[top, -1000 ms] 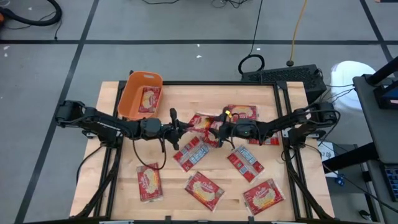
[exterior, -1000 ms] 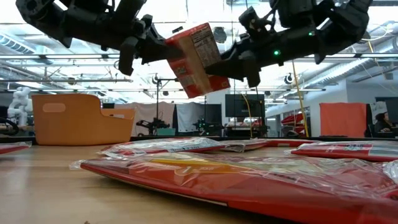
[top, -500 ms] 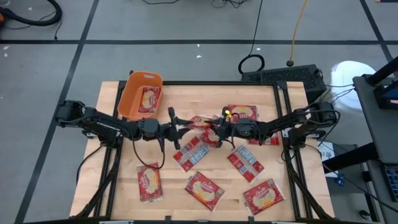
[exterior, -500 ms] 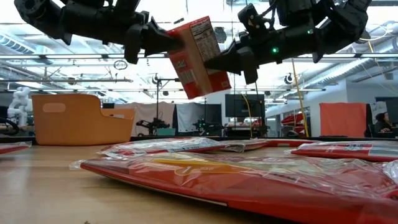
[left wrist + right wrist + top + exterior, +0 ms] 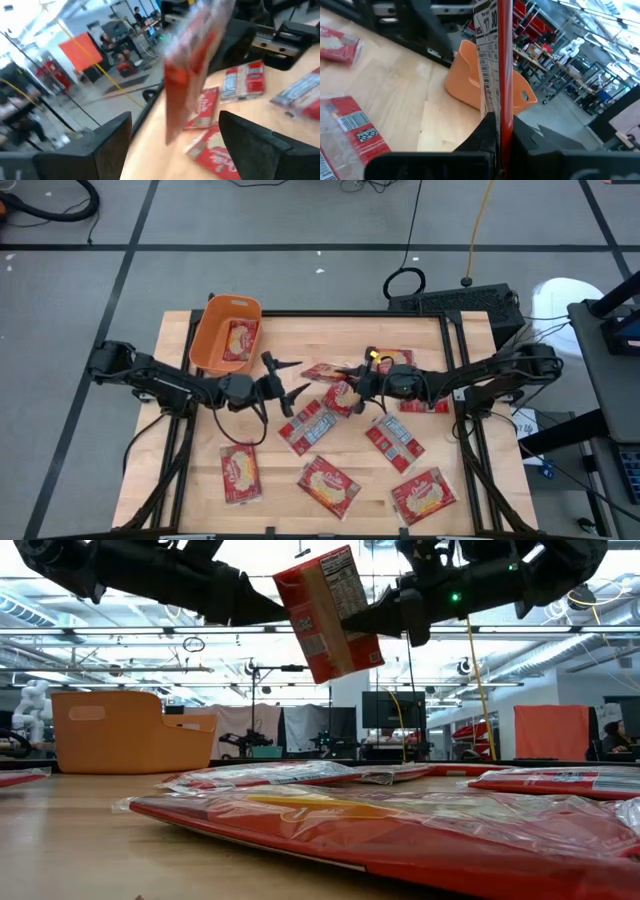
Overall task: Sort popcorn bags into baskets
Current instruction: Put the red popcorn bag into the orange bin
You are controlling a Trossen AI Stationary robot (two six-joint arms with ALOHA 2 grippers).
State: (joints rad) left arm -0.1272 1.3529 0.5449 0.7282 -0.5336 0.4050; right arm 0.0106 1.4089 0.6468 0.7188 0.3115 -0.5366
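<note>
A flat red rectangular popcorn packet [image 5: 328, 612] with a nutrition panel hangs edge-up above mid-table, pinched at its edge by the right gripper [image 5: 352, 384]. The left gripper [image 5: 290, 378] faces it, fingers spread wide apart. Beyond, the orange plastic tub [image 5: 212, 337] holds one packet at the table's far-left corner.

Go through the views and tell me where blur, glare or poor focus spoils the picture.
Left wrist view: the held popcorn bag is smeared by motion. Low view: bright ceiling glare behind the arms; the nearest packet is out of focus. Right wrist view: bag edge fairly crisp, the room behind soft. High view: evenly lit and sharp.
</note>
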